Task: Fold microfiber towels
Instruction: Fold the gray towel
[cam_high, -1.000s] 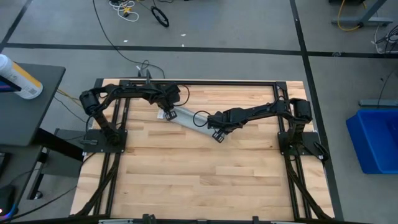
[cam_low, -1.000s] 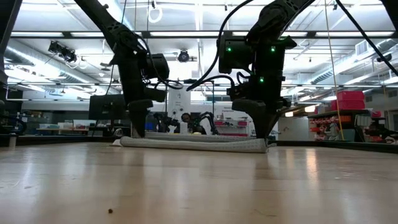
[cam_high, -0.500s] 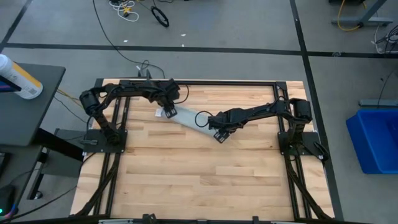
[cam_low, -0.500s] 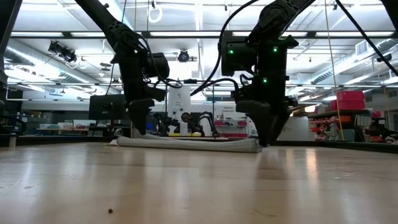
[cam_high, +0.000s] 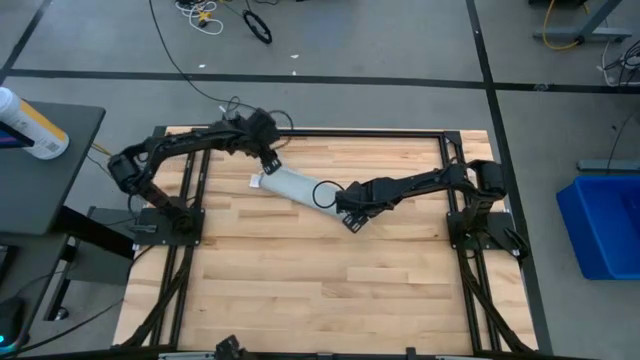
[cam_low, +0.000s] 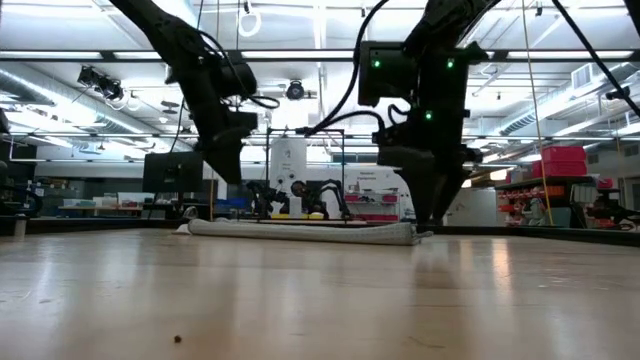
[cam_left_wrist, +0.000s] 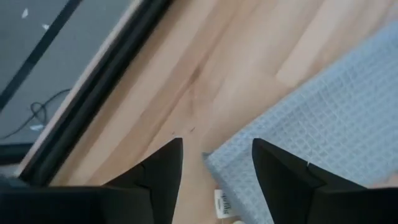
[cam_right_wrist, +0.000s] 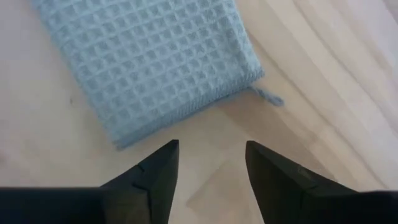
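Observation:
The microfiber towel (cam_high: 292, 187) is a light grey-blue strip with a waffle weave, folded narrow and lying flat on the wooden table, slanting from far left to centre; a small white tag (cam_left_wrist: 224, 203) sticks out at its left end. My left gripper (cam_left_wrist: 214, 155) hangs open above that left end (cam_low: 225, 165), clear of the cloth. My right gripper (cam_right_wrist: 210, 155) stands open just past the towel's right end (cam_right_wrist: 180, 115), low over the bare wood (cam_high: 352, 218).
Black frame rails (cam_high: 320, 133) run along the table's far edge and sides. Bare wood (cam_high: 320, 290) fills the near half of the table. A blue bin (cam_high: 605, 220) stands on the floor to the right, off the table.
Both grippers have opened and let go of the towel's ends, and the folded strip now lies on the table. My left gripper has risen and drawn back toward the far left corner. My right gripper stays low by the towel's right end.

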